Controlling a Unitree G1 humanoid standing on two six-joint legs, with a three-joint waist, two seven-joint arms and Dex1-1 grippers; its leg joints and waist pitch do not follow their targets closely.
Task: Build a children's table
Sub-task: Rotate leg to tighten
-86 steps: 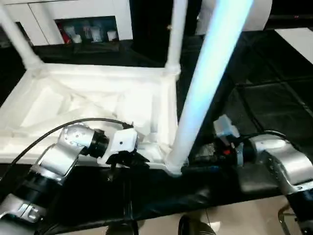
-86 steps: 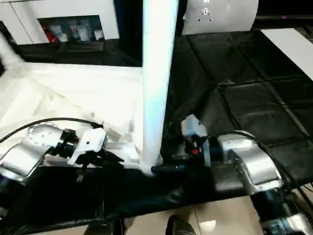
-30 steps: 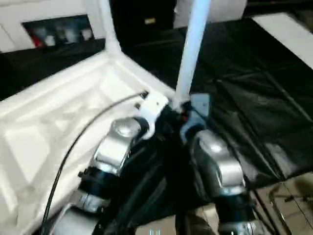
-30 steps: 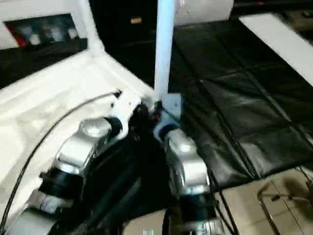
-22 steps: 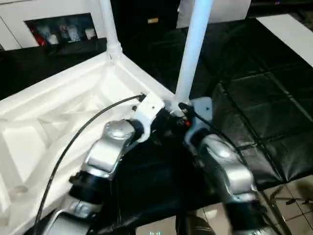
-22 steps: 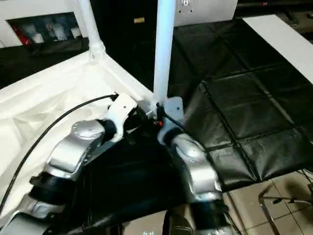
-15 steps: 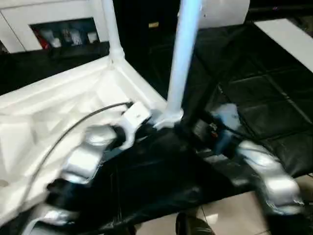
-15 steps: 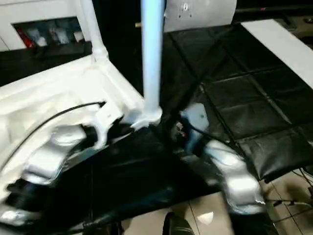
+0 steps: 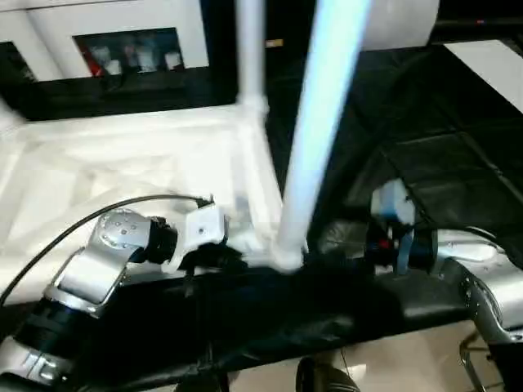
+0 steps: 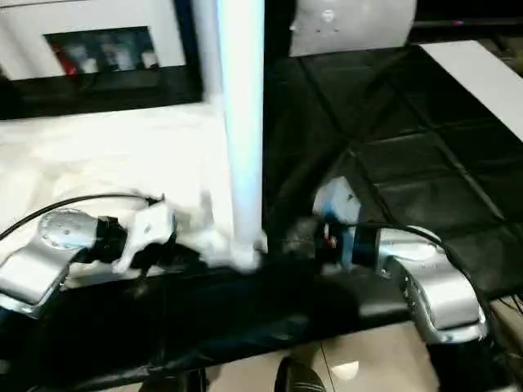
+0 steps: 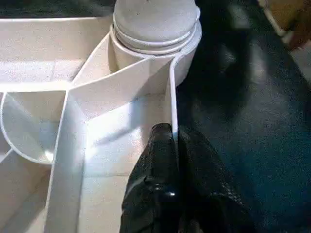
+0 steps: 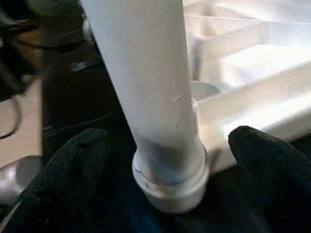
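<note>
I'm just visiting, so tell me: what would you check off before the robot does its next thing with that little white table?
1. Near leg standing in its corner socket: ok, upright; whether fully seated, cannot tell.
2. Right claw clear of that leg: ok, fingers spread wide on either side, not touching.
3. Left claw steadying the table top: ok, shut on the rim wall.
4. Far corner leg in place: ok, standing.
5. All four legs fitted: cannot tell.
</note>
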